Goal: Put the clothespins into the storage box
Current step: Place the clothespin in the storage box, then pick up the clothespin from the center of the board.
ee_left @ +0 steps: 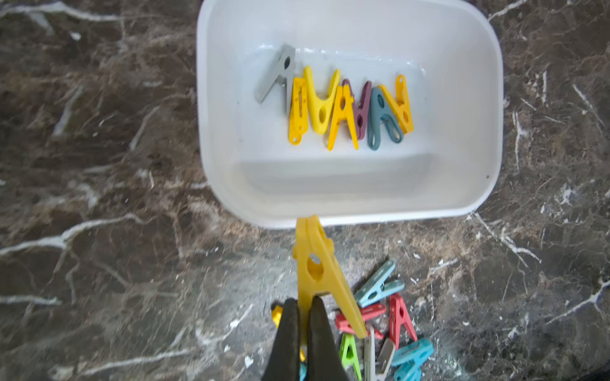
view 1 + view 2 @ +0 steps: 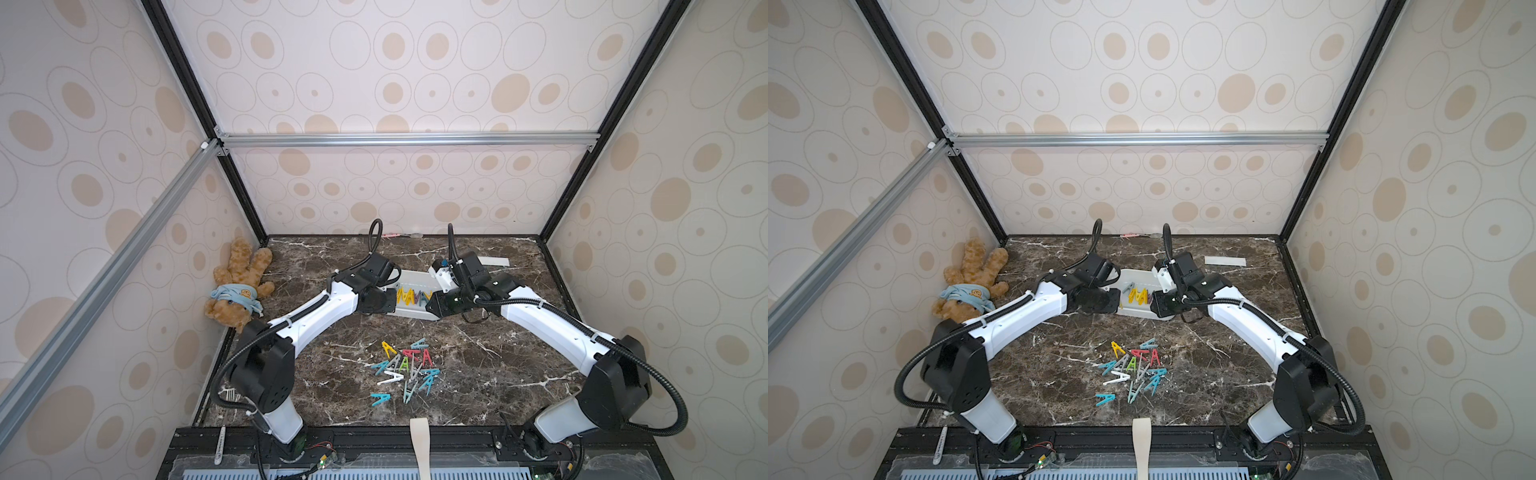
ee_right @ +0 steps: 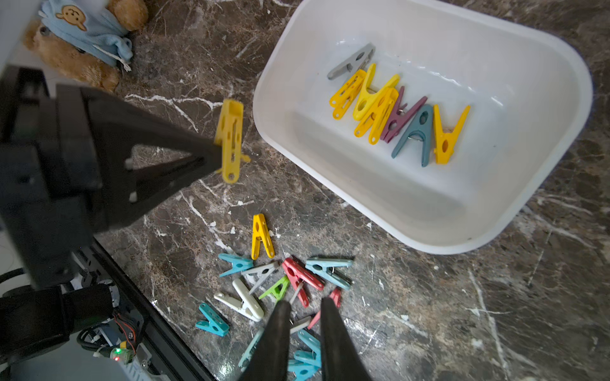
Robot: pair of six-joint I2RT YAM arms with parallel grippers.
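The white storage box [image 1: 330,184] [image 2: 415,312] [image 2: 1142,312] stands at the table's middle back and holds several clothespins [image 1: 343,105] [image 3: 396,109] in yellow, grey, purple and teal. A loose pile of clothespins [image 2: 407,368] [image 2: 1133,368] [image 3: 280,280] lies nearer the front. My left gripper [image 1: 304,301] is shut on one leg of a yellow clothespin [image 1: 317,264] [image 3: 229,142], held in the air beside the box's rim. My right gripper [image 3: 304,305] hangs above the pile, open by a narrow gap with nothing between its fingers.
A brown teddy bear [image 2: 239,286] [image 3: 82,43] lies at the left wall. A flat white paper strip [image 2: 494,261] [image 2: 1225,261] lies at the back right. A beige wooden spatula lies over the front edge. Both arms reach inward above the box.
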